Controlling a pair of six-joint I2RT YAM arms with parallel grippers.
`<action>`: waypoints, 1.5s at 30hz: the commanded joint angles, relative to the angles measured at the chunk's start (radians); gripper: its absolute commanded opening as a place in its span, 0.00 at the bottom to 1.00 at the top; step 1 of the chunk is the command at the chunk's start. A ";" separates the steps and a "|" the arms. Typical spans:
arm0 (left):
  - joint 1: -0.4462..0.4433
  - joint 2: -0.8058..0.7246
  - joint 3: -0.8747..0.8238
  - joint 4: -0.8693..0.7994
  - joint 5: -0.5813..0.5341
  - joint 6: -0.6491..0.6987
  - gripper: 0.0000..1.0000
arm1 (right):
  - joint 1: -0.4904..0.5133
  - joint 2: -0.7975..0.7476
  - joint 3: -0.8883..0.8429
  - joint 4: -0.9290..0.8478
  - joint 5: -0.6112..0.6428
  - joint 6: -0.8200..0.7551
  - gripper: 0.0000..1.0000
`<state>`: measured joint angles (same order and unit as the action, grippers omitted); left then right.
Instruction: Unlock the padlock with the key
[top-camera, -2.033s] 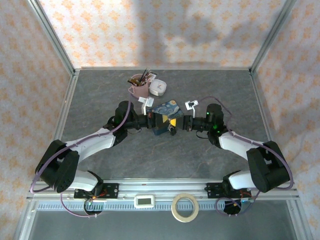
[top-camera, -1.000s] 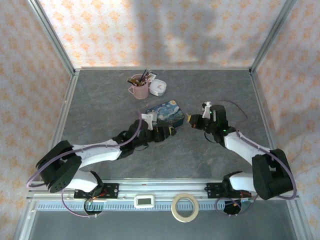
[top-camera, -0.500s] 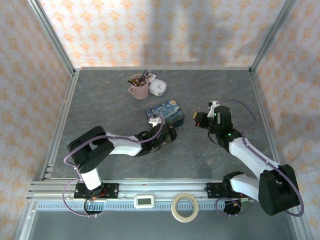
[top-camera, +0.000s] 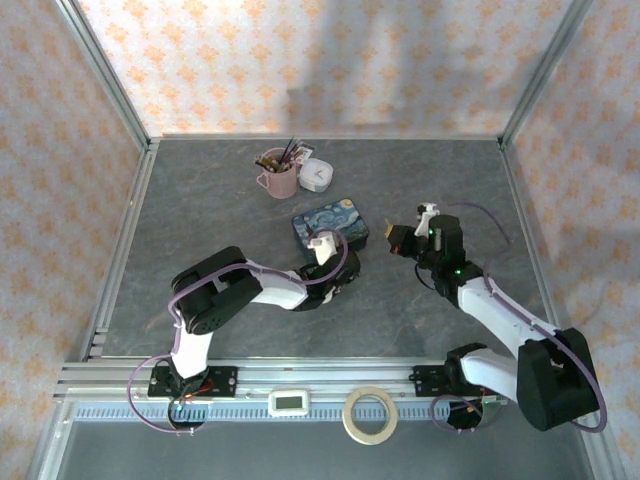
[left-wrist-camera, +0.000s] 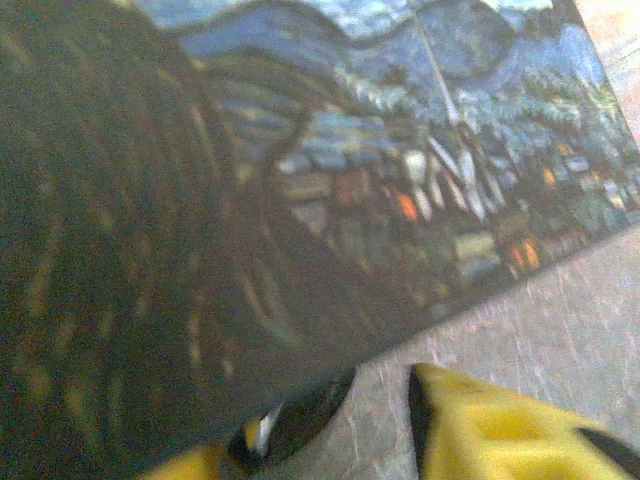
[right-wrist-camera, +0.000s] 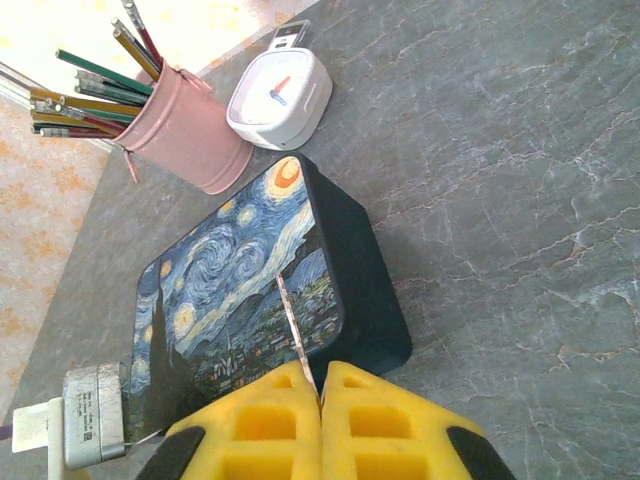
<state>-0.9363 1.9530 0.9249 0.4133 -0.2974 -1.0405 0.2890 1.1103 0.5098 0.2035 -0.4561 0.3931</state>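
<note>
A dark padlock (left-wrist-camera: 290, 425) with a silver glint lies on the table under the edge of the blue Starry Night tin (left-wrist-camera: 350, 150). My left gripper (top-camera: 340, 263) is low at the tin's near edge and open. The padlock is beside its left pad, and bare table separates it from the right fingertip (left-wrist-camera: 500, 430). My right gripper (right-wrist-camera: 320, 385) hovers right of the tin (top-camera: 335, 225), pads shut on the key (right-wrist-camera: 295, 325). The key's thin silver blade sticks out over the tin (right-wrist-camera: 240, 300). From above, the right gripper (top-camera: 395, 240) sits clear of the left one.
A pink mug of brushes (top-camera: 278, 178) and a white timer (top-camera: 317, 175) stand behind the tin, with the mug (right-wrist-camera: 185, 135) and the timer (right-wrist-camera: 280, 100) also in the right wrist view. A tape ring (top-camera: 370, 415) and a small white device (top-camera: 292, 402) lie on the front rail.
The two grippers, together at the tin two seconds ago, have parted. The left arm has folded inward with its gripper sinking to the tin's near edge. The right arm drew back right, then held still.
</note>
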 joint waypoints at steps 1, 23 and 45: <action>0.013 0.044 -0.002 -0.004 -0.035 -0.023 0.26 | 0.001 -0.014 -0.023 0.042 -0.010 0.015 0.00; 0.154 -0.313 -0.361 0.526 0.363 -0.134 0.00 | 0.000 0.235 -0.176 0.534 -0.595 0.235 0.00; 0.183 -0.298 -0.441 0.829 0.487 -0.234 0.00 | 0.091 0.350 -0.158 0.728 -0.658 0.319 0.00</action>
<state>-0.7631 1.6451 0.4805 1.1046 0.1749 -1.2636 0.3729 1.4635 0.3260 0.8585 -1.0939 0.7006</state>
